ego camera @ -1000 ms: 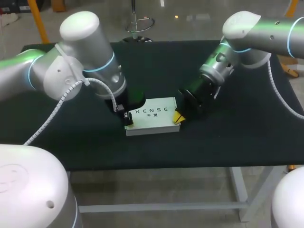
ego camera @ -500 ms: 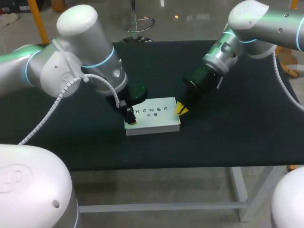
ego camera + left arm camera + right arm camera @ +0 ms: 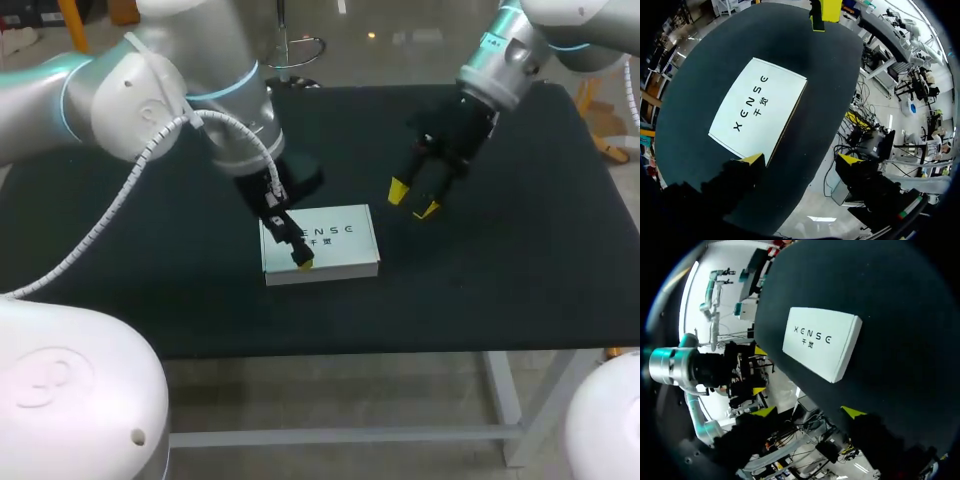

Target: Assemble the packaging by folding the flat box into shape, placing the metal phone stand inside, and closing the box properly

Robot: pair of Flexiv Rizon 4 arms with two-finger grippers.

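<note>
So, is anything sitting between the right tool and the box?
Nothing visible. Only bare table lies between the box and the right tool, which is open and raised off the box's right end. The left tool hangs over the box's left end.

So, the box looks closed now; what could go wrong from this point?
The left pincer hangs open well above the white box; a sideways move would pass over it. The right pincer is open too, off to the side, so nothing holds the box; a loosely tucked flap might spring up.
</note>
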